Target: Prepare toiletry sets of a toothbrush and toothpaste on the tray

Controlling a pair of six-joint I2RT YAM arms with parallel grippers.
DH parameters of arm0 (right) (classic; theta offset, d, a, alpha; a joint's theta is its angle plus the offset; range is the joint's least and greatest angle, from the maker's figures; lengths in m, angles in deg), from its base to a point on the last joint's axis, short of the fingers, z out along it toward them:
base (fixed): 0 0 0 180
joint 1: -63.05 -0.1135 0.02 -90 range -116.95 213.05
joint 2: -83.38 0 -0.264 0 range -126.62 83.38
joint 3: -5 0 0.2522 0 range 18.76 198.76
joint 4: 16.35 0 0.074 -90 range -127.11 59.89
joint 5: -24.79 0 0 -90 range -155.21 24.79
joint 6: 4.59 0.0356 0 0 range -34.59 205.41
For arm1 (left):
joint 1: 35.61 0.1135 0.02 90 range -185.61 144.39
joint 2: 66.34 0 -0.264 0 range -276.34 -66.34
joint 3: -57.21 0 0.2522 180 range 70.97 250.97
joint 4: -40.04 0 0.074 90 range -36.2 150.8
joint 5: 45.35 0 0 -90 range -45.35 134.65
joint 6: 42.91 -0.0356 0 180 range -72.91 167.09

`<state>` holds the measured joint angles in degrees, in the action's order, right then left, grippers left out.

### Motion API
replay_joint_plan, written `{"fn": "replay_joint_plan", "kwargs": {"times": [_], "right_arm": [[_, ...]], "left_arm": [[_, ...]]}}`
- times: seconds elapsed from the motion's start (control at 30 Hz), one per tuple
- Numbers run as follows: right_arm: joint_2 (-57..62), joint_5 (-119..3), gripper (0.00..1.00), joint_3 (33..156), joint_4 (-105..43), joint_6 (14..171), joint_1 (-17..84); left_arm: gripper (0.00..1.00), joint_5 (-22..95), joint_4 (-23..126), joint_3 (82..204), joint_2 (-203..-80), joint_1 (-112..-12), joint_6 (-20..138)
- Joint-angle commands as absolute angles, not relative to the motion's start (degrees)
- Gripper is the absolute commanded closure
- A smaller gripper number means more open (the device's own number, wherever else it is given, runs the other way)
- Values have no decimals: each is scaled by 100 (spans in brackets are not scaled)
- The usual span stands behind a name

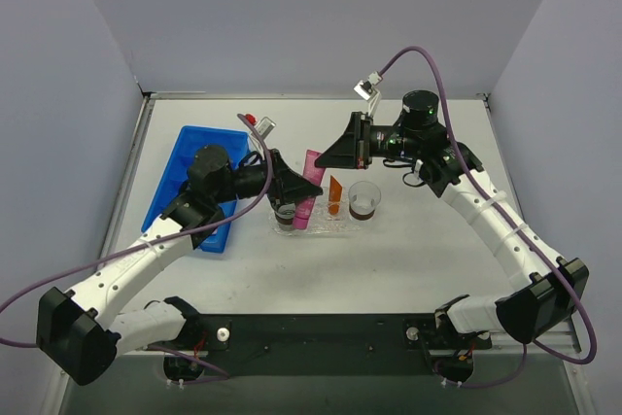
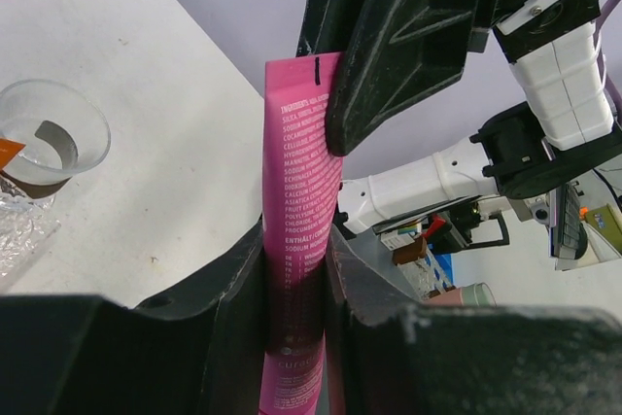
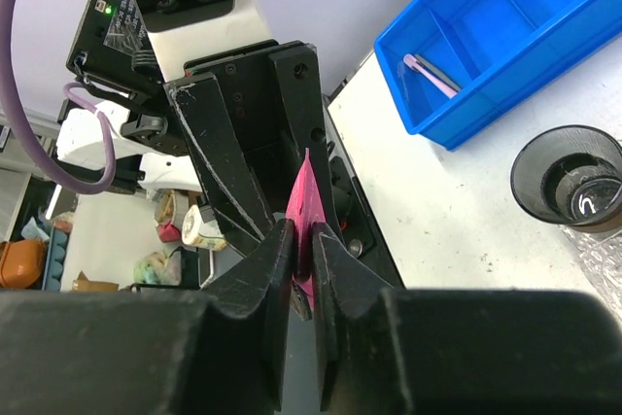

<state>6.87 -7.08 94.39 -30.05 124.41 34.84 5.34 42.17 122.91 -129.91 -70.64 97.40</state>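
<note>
Where the two hands meet over the middle of the bench (image 1: 389, 269), the magenta toothpaste (image 1: 310, 187) runs its long axis roughly from 12 to 6 o'clock in the top view. Its wide, flat crimped end is toward 12 and its narrower end is down toward the left end of the tray (image 1: 342, 228). The left hand (image 2: 296, 284) has closed partway, and its fingers press both faces of the tube near the lower end. The right hand (image 3: 303, 240) is pinched nearly closed on the thin crimped end. The tube is bright pink with small white print down one face. Just beside it at 3 o'clock the orange toothpaste (image 1: 334, 194) stands on the tray, and a clear cup (image 1: 362, 201) sits beyond. At 9 o'clock the blue bin (image 1: 190, 167) sits close, with the toothbrush (image 3: 434, 76) lying in one compartment. Bare bench lies open toward 6 o'clock, and again toward 12 o'clock up to the back wall.
</note>
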Motion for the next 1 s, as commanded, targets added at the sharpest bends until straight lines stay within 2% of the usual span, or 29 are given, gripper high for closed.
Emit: {"fn": "replay_joint_plan", "kwargs": {"times": [0.0,0.13,0.3,0.57,0.67,0.7,0.77,0.8,0.9,0.97], "right_arm": [[867,-605,84,9557,-2861,12338,3440],[859,-676,67,9680,-2984,12250,3448],[753,-755,63,9865,-3616,11864,3422],[683,-746,77,9742,-3784,11766,3405],[622,-685,92,9786,-3793,11775,3387],[621,-685,100,9803,-3793,11766,3387],[639,-711,100,9821,-3793,11766,3387],[656,-789,100,9830,-3802,11731,3378],[858,-1323,100,9804,-3863,11600,3378],[1129,-1737,100,9795,-3968,11319,3378]], "left_arm": [[85,334,4141,12475,-13076,-7042,9527],[85,325,4746,12695,-13147,-7086,9061],[85,334,5292,12854,-13226,-7165,8709],[85,343,5205,12845,-13243,-7218,8717],[84,334,5213,12871,-13287,-7235,8717],[82,343,5222,12871,-13287,-7235,8726],[74,386,5240,12880,-13296,-7235,8709],[63,474,5257,12897,-13279,-7235,8691],[41,1086,5580,12889,-13147,-7227,8499],[35,1553,5879,12880,-12937,-7192,8366]]}}
